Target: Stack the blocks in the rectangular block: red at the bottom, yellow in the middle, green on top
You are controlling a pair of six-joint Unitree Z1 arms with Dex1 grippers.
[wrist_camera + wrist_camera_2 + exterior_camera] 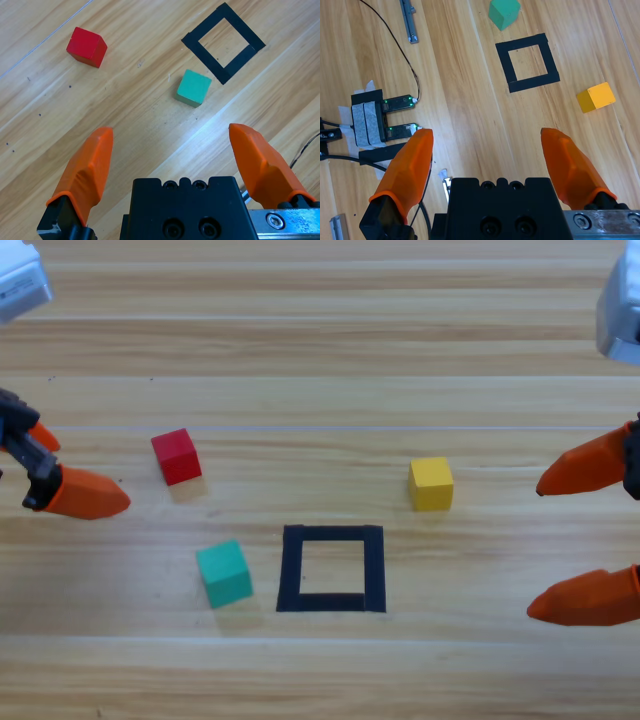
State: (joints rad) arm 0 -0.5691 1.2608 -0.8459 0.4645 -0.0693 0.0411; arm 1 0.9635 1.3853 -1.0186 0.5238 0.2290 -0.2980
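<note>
Three small matte cubes lie loose on the wooden table point(320, 340) around an empty black tape square point(332, 569); both arms wait at the edges.

Overhead, the left gripper point(60, 465) is cut off at the left edge and the right gripper point(580, 538) at the right, jaws spread wide and holding nothing. Only the right wrist view shows a taped black electronics box point(367, 122) and cables. The plain red cube point(176, 456) sits upper left of the outline, the teal-green cube point(224, 574) just beside its left side, the yellow cube point(431, 484) upper right.
</note>
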